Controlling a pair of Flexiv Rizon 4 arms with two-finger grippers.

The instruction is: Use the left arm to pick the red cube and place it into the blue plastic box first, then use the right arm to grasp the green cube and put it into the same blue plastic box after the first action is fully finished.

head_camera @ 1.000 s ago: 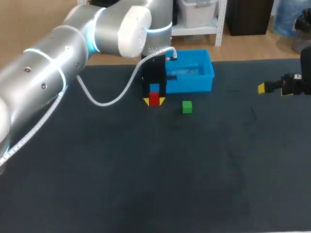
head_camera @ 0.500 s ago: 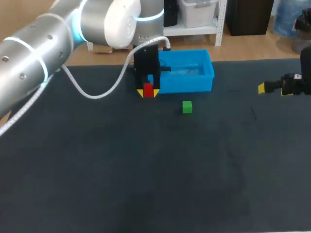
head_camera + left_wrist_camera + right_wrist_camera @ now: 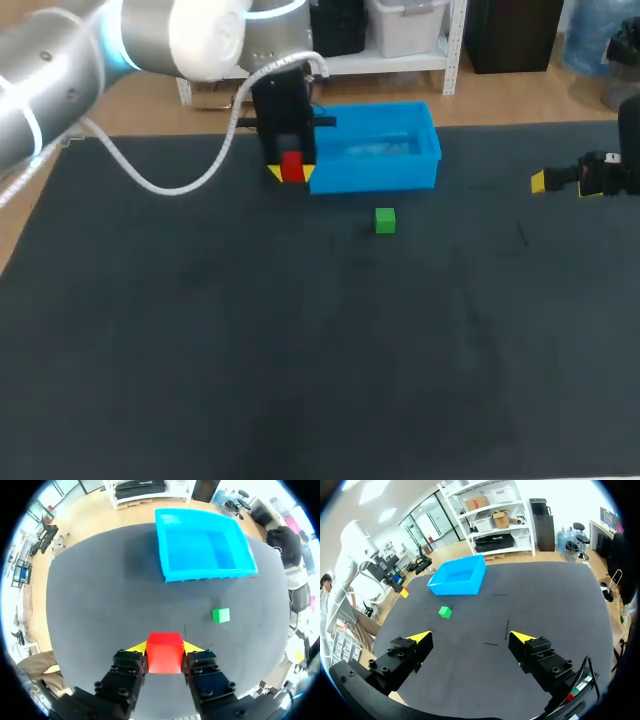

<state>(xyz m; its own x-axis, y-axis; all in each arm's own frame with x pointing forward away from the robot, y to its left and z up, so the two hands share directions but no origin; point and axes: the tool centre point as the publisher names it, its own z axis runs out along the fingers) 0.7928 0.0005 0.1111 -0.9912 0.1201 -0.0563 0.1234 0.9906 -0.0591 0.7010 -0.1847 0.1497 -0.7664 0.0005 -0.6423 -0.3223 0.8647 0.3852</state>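
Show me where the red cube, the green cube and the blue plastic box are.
red cube (image 3: 165, 652), left wrist view, middle of its facing side.
green cube (image 3: 385, 221), head view, middle of its visible side.
blue plastic box (image 3: 375, 174), head view, near outer wall.

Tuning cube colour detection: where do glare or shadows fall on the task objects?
Head view: pale sheen inside the blue box; green cube casts no clear shadow. Left wrist view: red cube, in the left gripper, evenly lit, no glare. Right wrist view: box free of glare.
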